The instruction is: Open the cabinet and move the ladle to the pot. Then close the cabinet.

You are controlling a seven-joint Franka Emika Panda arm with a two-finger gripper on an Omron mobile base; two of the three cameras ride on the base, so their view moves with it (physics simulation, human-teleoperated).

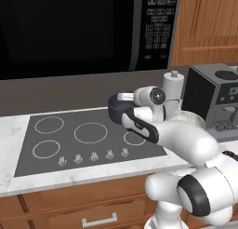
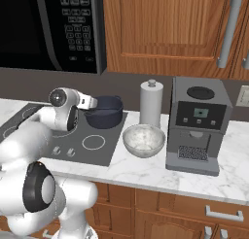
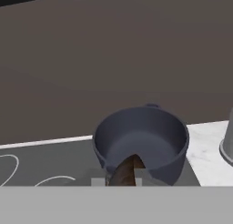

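Brown ladle (image 3: 127, 170) over pot (image 3: 142, 136)

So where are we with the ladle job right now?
Fetching looks done: the gripper is shut on a brown piece, apparently the ladle, at the pot rim. Dropping it in is in hand. The cabinet door in view looks shut; I can't confirm the other.

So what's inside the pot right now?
The pot looks empty: bare dark floor and walls. A brown piece, likely the ladle, sits at the near rim by the end effector, hiding part of the rim.
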